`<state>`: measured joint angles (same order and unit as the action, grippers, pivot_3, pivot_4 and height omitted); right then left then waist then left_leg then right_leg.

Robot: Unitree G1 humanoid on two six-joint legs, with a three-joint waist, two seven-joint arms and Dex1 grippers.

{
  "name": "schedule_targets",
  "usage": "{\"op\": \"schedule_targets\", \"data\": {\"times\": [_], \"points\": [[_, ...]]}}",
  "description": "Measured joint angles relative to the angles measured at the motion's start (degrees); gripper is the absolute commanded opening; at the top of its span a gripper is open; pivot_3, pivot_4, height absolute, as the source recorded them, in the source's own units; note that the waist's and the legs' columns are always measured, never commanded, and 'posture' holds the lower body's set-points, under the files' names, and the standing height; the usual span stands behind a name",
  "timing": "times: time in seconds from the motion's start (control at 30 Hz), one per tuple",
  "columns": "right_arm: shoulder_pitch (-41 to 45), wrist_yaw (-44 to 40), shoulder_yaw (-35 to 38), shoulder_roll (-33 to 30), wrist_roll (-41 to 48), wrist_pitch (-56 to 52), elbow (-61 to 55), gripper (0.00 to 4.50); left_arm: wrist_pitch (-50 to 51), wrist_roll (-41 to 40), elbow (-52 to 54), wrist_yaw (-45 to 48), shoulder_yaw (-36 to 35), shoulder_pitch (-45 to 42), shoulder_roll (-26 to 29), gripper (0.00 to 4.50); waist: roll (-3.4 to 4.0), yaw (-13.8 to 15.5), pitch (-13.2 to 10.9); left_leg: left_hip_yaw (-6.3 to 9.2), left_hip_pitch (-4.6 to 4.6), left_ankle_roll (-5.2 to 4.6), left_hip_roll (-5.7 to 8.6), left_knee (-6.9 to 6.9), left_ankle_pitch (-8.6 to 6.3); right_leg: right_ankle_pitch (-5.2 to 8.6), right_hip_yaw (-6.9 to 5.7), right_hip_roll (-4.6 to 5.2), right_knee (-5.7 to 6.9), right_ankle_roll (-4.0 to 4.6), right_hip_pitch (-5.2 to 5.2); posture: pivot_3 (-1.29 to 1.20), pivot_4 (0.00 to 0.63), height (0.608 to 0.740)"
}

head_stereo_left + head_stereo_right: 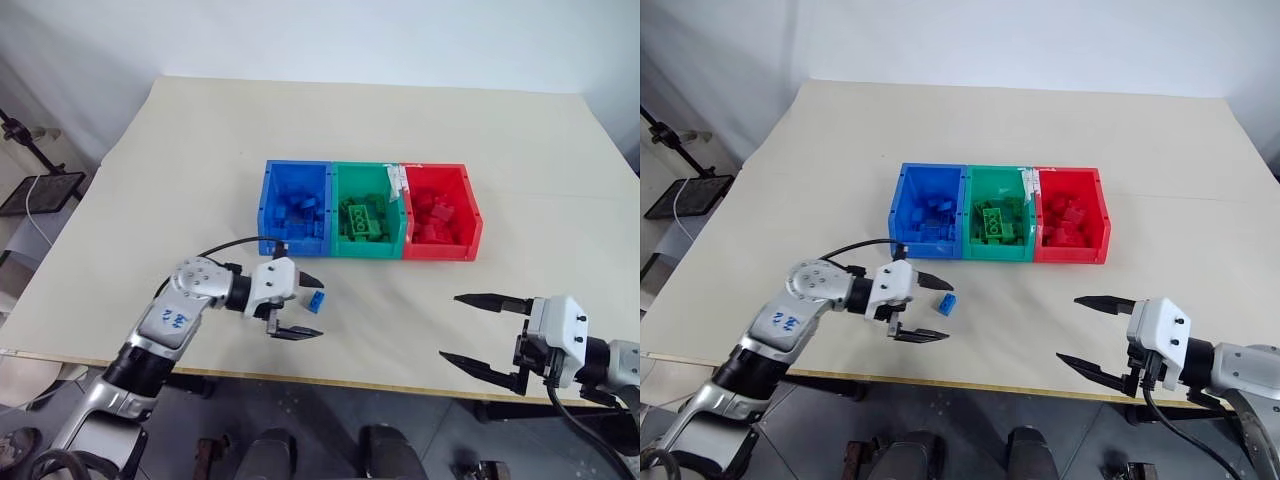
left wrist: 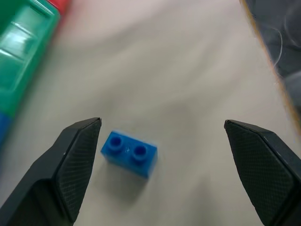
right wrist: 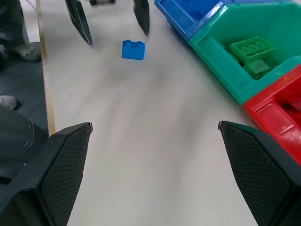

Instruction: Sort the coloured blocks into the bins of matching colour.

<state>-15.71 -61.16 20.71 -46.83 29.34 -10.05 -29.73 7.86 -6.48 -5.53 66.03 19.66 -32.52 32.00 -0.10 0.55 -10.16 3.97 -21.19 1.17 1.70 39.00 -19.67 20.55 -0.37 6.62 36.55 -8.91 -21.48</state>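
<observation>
A small blue block [image 1: 315, 302] lies on the table in front of the bins. My left gripper [image 1: 303, 307] is open, and the block sits at its fingertips. In the left wrist view the block [image 2: 129, 153] is close to one finger [image 2: 77, 155] and apart from the other. My right gripper [image 1: 450, 326] is open and empty near the table's front edge, to the right. The blue bin [image 1: 266, 205], green bin [image 1: 365, 247] and red bin [image 1: 473, 215] stand joined in a row, each holding blocks of its own colour. A larger green block [image 1: 363, 218] lies in the green bin.
The table's front edge [image 1: 330, 378] runs just below both grippers. A black stand with a flat dark panel [image 1: 40, 190] is off the table at the left. Bare tabletop surrounds the bins.
</observation>
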Motion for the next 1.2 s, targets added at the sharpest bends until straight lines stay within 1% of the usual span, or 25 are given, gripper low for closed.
{"op": "schedule_targets", "data": {"times": [0.07,0.2,0.3,0.57,0.67,0.8,0.87,0.97,1.03,1.1,1.17,1.2], "points": [[-1.5,0.9,0.1,0.4,0.0,-0.2,-1.3,4.5,-0.9,1.3,-3.3,0.7,1.4,-1.6,-0.8,4.46,-0.01,0.2,0.0,0.01,-0.03,0.0,0.02,0.02,0.0,0.0,0.0,0.02,0.01,0.0,0.0,0.0,0.15,0.74],[-3.7,2.5,0.5,1.2,0.0,-0.2,-3.0,4.5,-2.6,2.0,-7.1,2.5,1.7,-4.2,-1.7,4.46,-0.01,0.5,0.0,0.02,-0.03,0.0,0.02,0.02,0.0,0.0,0.0,0.02,0.0,0.0,0.0,0.0,0.15,0.74],[-4.6,3.6,0.6,1.6,0.0,-0.2,-3.7,4.5,-2.9,1.9,-9.0,3.8,1.6,-4.8,-2.4,3.89,-0.01,0.6,0.0,0.02,-0.03,0.0,0.03,0.03,0.0,0.0,0.0,0.03,0.01,0.0,0.0,0.0,0.15,0.74],[-5.1,4.9,0.6,1.7,0.2,-0.4,-4.0,4.5,-2.9,2.1,-9.3,5.3,1.3,-4.4,-2.7,1.53,-0.01,0.7,0.0,0.03,-0.01,-0.01,0.02,0.05,0.0,0.0,0.01,0.02,0.02,0.0,0.01,0.0,0.15,0.74],[-4.9,5.0,0.5,1.7,0.4,-0.7,-4.0,4.5,-2.7,1.4,-8.5,4.4,0.1,-2.8,-3.0,1.47,-0.01,0.6,0.0,0.03,0.0,0.0,0.0,0.05,0.0,0.0,0.01,0.02,0.05,0.0,0.01,0.0,0.15,0.74],[-2.8,6.5,0.4,2.3,1.5,-1.7,-4.5,4.5,-0.2,-0.9,-5.5,1.5,-3.6,1.2,-3.3,1.47,-0.01,0.5,0.0,0.06,0.0,0.0,-0.08,0.05,0.0,0.0,0.02,0.02,0.07,0.0,0.0,0.0,0.15,0.74],[-1.1,8.3,0.2,3.4,2.6,-2.7,-5.7,4.5,1.3,-2.8,-4.2,-2.2,-7.6,2.3,-4.6,1.47,-0.02,0.6,0.0,0.08,-0.02,0.0,-0.31,0.08,0.0,0.0,0.01,0.02,0.05,0.0,-0.01,0.0,0.15,0.74],[1.4,11.1,-0.2,4.8,4.1,-4.0,-7.4,4.5,4.3,-6.1,-1.8,-7.9,-13.8,2.0,-5.8,1.47,-0.01,0.8,0.0,0.08,-0.02,0.0,-0.28,0.1,0.0,0.0,0.01,0.05,0.0,0.0,0.0,0.0,0.15,0.74],[4.9,14.1,-0.6,6.2,4.9,-5.3,-7.4,4.5,6.6,-7.5,-1.9,-14.4,-18.5,-0.7,-7.8,1.47,-0.04,1.0,0.0,0.1,-0.05,0.0,-0.26,0.13,0.0,-0.01,0.0,0.05,0.01,-0.02,0.0,0.0,0.15,0.74],[7.4,15.8,-1.3,6.9,5.1,-6.0,-7.4,4.5,8.7,-8.0,-2.7,-18.4,-20.8,-5.0,-9.5,1.47,-0.09,1.1,0.0,0.14,-0.07,0.0,-0.13,0.15,0.0,-0.01,-0.04,0.05,0.01,-0.02,0.0,0.0,0.15,0.74],[9.3,16.7,-2.3,7.0,5.2,-6.4,-7.2,4.5,10.1,-8.6,-5.1,-19.8,-21.1,-10.8,-11.0,1.47,-0.1,1.2,0.0,0.15,-0.08,0.0,0.11,0.14,0.0,-0.02,-0.06,0.07,0.11,-0.04,0.0,0.0,0.15,0.74],[9.5,16.8,-2.5,7.0,5.2,-6.5,-7.2,4.5,10.3,-8.8,-5.8,-19.8,-20.8,-12.4,-11.3,1.47,-0.09,1.0,0.0,0.14,-0.07,0.0,0.11,0.09,0.0,-0.02,-0.05,0.08,0.08,-0.04,0.0,0.0,0.15,0.74]]}}
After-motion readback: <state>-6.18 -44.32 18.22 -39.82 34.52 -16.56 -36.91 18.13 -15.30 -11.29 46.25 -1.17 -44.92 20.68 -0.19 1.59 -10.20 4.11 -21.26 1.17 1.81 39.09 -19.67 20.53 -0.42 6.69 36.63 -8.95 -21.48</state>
